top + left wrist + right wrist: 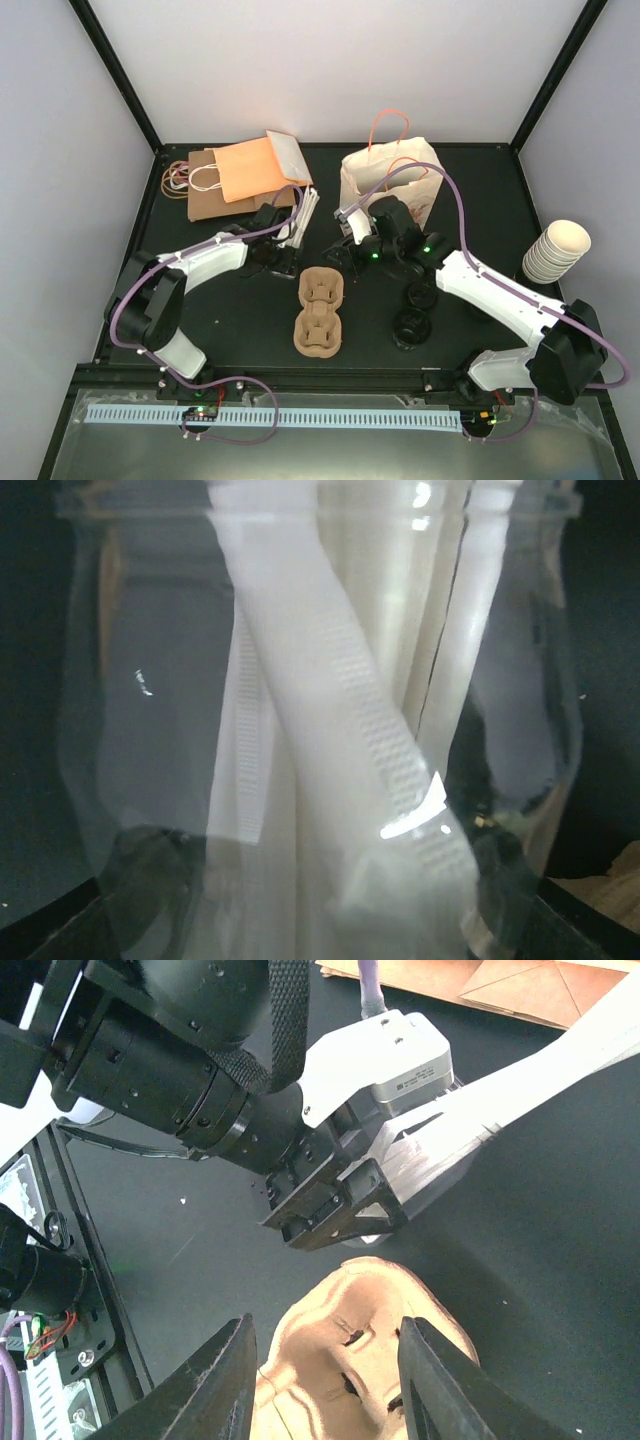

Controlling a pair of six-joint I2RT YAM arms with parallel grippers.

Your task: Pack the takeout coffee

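The left gripper [345,1210] is clamped around a clear container [302,220] of long white wrapped pieces, holding it tilted just in front of the flat orange bag [250,170]. The right gripper [328,1332] hovers with its jaws partway apart and nothing held, the far end of the pulp cup carrier [320,312] showing between its fingers. A cream bag [385,185] with orange handles stands upright behind the right arm. Black lids [413,312] lie on the table [230,320] right of the carrier, and nested cream cups [556,250] sit at the right edge. The takeout coffee cups can be made out only in the top view
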